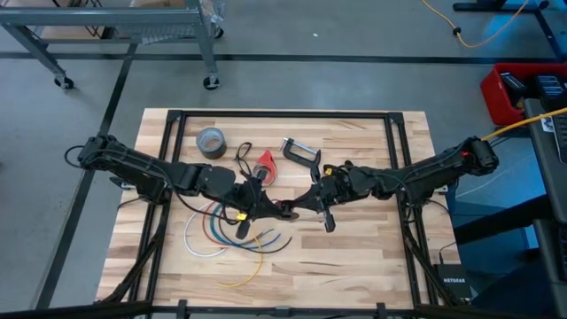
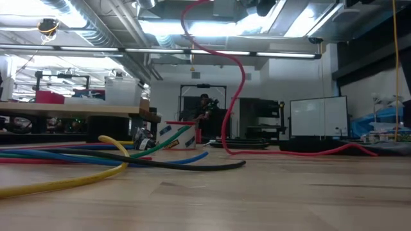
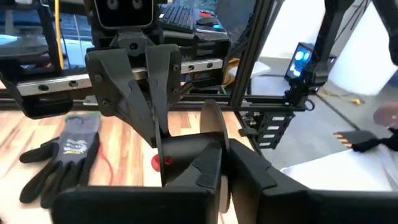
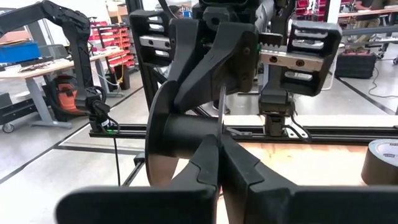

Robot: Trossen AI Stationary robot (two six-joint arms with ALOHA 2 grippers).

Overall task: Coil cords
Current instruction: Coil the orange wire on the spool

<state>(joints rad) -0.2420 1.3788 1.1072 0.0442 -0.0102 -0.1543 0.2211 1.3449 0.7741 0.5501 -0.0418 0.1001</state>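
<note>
My two arms reach in from either side and meet over the table (image 1: 372, 266), left gripper (image 1: 258, 202) clamped on the spool (image 3: 186, 152), right gripper (image 1: 306, 202) seemingly pinched shut at its flange.

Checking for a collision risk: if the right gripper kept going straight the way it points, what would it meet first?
Most likely the black spool, which the right gripper already pinches by a flange, then the left gripper holding it from the other side. Depth is unclear.
</note>
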